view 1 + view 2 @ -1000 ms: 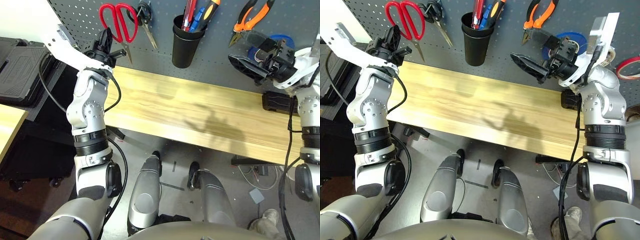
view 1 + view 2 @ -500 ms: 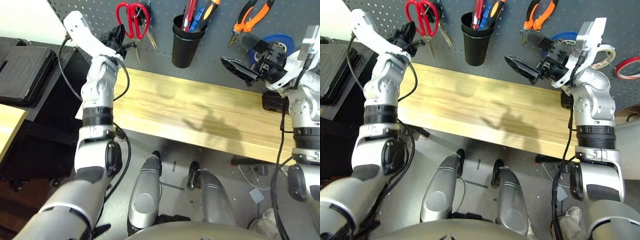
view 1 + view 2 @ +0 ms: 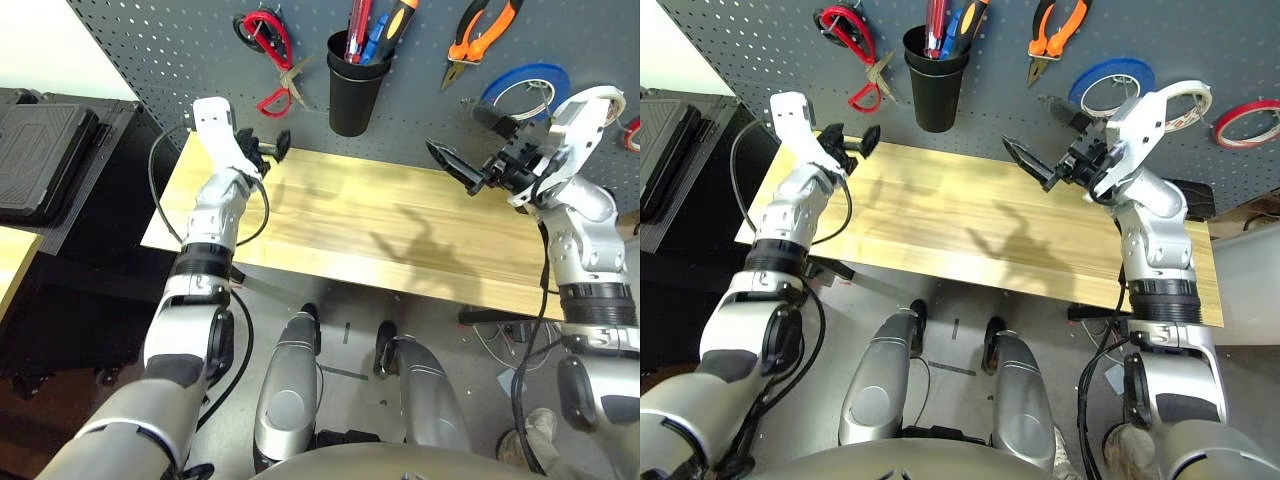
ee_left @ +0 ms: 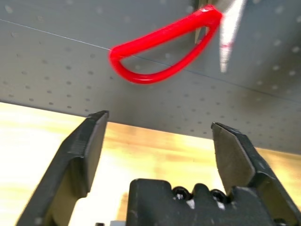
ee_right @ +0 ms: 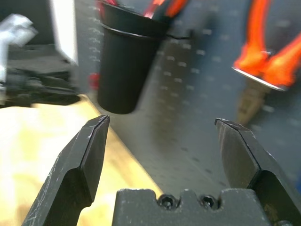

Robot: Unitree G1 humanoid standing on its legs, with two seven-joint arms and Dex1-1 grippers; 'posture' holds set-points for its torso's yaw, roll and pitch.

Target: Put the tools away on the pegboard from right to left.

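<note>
- Hanging crooked on the pegboard (image 3: 180, 60), at ten o'clock from the black cup (image 3: 350, 90): red-handled scissors (image 4: 162, 32), blades splayed, one loop drooping low toward the tabletop (image 3: 380, 220).
- Looks like an insecure seat on the hook, so a slip and a drop onto the wood below seems the main hazard.
- Sitting just under that drooping loop, at its six o'clock: left pincer (image 4: 160, 121), spread wide and pinching nothing.
- Any upward or forward twitch from there risks clipping the loop and flicking the scissors off, or snagging a finger inside the loop when pulling away.
- Crowding the same spot: black-handled scissors (image 3: 247, 25), partly behind the upper loop of the red pair. A knock to one likely disturbs the other.
- Hovering over the tabletop at four o'clock from the cup: right pincer (image 5: 162, 121), also spread wide and empty, pointing at the board.
- Could brush the orange-and-black-handled pliers (image 3: 480, 30) at its twelve o'clock if swung upward carelessly.
- Parked already, by the look of it: red-handled screwdriver (image 3: 356, 20) in the cup and the thin red tape ring (image 3: 1243, 118) far out at three o'clock.
- Safest next move, as a judgement: drawing both arms straight back and low, away from the board, before lifting.
</note>
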